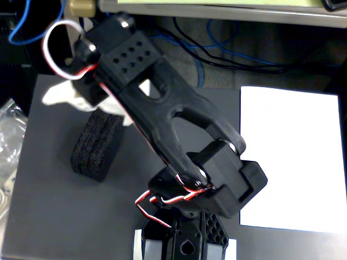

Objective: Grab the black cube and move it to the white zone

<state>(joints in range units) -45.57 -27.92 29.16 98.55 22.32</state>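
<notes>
The black cube (97,146) is a rough foam block on the left part of the dark grey mat (49,216). My black arm reaches from its base (184,238) at the bottom middle up and left. My gripper (89,105), with white fingers (59,95), sits at the block's far end and touches or overlaps it. The wrist body hides the jaws, so I cannot tell whether they hold the block. The white zone (293,157) is a paper sheet on the right, well apart from the block, with nothing on it.
A crumpled clear plastic bag (8,141) lies at the left edge. Blue and black cables (217,54) run behind the mat. A beige table edge (227,11) crosses the top. My forearm (179,124) stretches between the block and the paper.
</notes>
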